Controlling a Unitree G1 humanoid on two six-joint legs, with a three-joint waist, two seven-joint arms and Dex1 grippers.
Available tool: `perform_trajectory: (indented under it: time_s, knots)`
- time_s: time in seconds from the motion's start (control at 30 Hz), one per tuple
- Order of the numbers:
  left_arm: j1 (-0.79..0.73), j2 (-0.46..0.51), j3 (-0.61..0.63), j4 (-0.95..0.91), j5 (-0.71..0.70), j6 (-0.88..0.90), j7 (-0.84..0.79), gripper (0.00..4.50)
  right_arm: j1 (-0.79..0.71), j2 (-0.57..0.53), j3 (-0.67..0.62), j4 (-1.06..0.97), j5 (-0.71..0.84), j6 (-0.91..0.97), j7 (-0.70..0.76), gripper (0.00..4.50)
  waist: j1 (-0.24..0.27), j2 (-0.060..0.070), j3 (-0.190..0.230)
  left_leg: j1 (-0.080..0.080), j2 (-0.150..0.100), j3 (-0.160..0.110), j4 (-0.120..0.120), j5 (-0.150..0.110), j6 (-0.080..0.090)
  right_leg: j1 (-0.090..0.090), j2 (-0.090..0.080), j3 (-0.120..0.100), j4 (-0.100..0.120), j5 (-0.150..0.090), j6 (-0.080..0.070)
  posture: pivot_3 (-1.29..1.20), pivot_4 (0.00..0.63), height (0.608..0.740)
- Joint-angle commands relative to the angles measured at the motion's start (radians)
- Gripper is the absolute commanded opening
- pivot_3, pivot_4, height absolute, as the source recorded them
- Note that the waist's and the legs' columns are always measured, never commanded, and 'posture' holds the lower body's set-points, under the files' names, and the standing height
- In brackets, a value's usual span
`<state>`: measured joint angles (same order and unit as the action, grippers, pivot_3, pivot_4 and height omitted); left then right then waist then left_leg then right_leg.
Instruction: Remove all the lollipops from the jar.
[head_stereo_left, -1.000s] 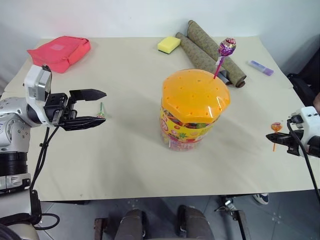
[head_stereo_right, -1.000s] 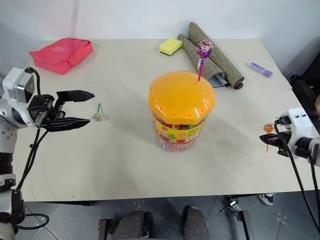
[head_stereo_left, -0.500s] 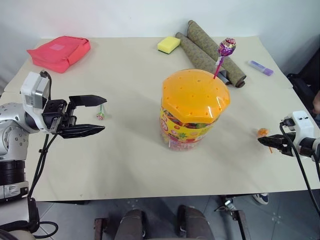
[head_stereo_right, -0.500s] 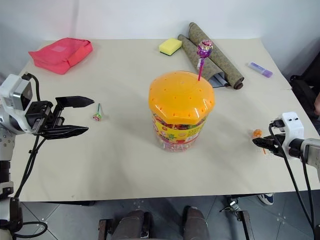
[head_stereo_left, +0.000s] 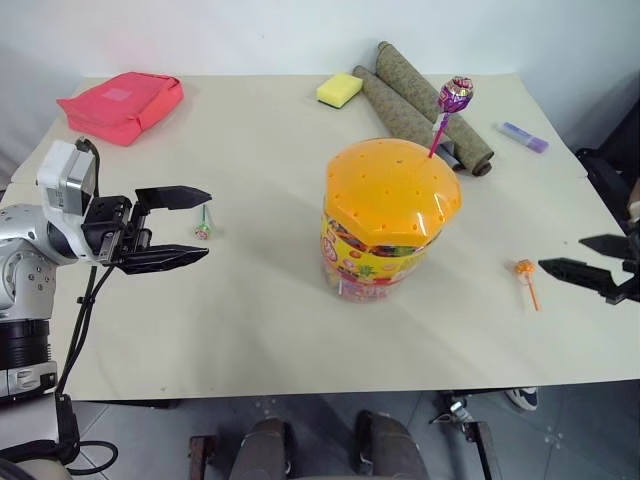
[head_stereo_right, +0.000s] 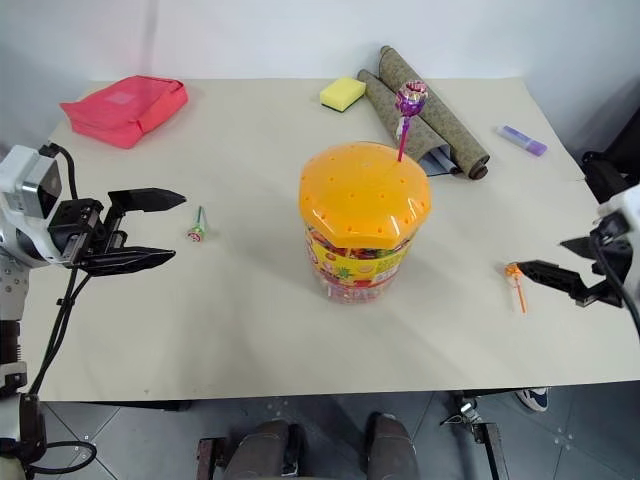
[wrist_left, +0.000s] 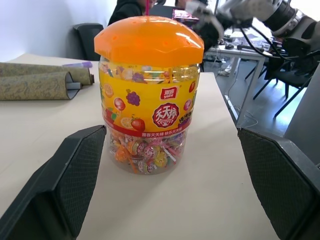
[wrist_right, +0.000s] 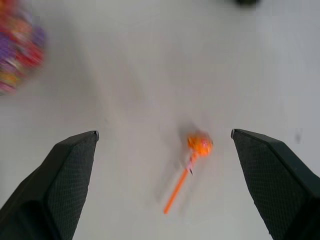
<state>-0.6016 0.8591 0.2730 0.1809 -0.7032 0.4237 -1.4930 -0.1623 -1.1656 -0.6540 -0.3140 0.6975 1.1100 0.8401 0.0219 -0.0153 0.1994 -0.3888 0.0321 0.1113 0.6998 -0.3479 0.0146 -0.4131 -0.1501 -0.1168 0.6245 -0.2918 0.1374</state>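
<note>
The jar, a clear tub with a candy-print label and an orange holed lid, stands mid-table. A purple lollipop on a pink stick pokes up from the lid's far right side. On the table to the left lies a green-stick lollipop, just beyond my left gripper, which is open and empty, pointing level at the jar. An orange lollipop lies flat on the table to the jar's right. My right gripper hovers open just right of it, and the orange lollipop shows between its spread fingers.
A red pouch lies at the far left corner. A yellow sponge and two rolled mats lie behind the jar, with a purple marker at the far right. The table's right edge runs under my right gripper.
My right gripper opened and let go of the orange lollipop, which now lies on the table. The gripper then rose and drew back to the right. The left gripper stayed put.
</note>
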Motion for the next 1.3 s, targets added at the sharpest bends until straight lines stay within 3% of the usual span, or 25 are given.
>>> perform_trajectory:
  time_s: [0.03,0.4,0.63,0.87,0.97,1.3]
  knots:
    - [-0.035,-0.002,0.011,0.017,-0.006,-0.024,-0.015,4.5,-0.136,-0.02,-0.006,-0.059,0.11,0.011,0.001,4.45,-0.001,0.0,0.0,0.0,0.0,0.0,0.0,0.0,0.0,0.0,0.0,0.0,0.0,0.0,0.0,0.0,0.15,0.74]
    - [-0.105,-0.058,0.061,0.034,-0.073,-0.004,0.019,4.5,-0.619,0.16,0.345,0.042,0.171,-0.086,-0.027,4.45,-0.014,0.0,0.0,-0.001,0.0,0.0,0.0,0.0,0.0,0.0,0.0,0.0,0.0,0.0,0.0,0.0,0.15,0.74]
    - [-0.072,-0.051,0.08,0.002,-0.083,0.007,0.032,4.5,-0.739,0.272,0.474,0.126,0.124,-0.157,0.012,4.45,-0.025,0.0,0.0,-0.001,0.0,0.0,0.0,0.0,0.0,0.0,0.0,-0.001,0.0,0.0,0.0,0.0,0.15,0.74]
    - [-0.06,-0.061,0.101,-0.028,-0.103,0.019,0.058,4.5,-0.813,0.328,0.513,0.179,0.11,-0.187,0.05,4.45,-0.025,0.0,0.0,-0.001,0.0,0.0,0.0,0.0,0.0,-0.001,0.0,-0.001,0.0,0.0,0.0,0.0,0.15,0.74]
    - [-0.049,-0.06,0.103,-0.037,-0.108,0.019,0.064,4.5,-0.819,0.349,0.497,0.178,0.121,-0.189,0.046,3.81,-0.025,0.0,0.0,-0.001,0.0,0.0,0.0,0.0,0.0,-0.001,0.0,-0.001,0.0,0.0,0.0,0.0,0.15,0.74]
    - [-0.042,-0.065,0.098,-0.045,-0.115,0.016,0.073,4.5,-0.855,0.378,0.49,0.163,0.123,-0.168,0.002,0.4,-0.025,0.0,0.0,-0.001,0.0,0.0,0.0,0.0,0.0,-0.001,0.0,-0.001,0.0,0.0,0.0,0.0,0.15,0.74]
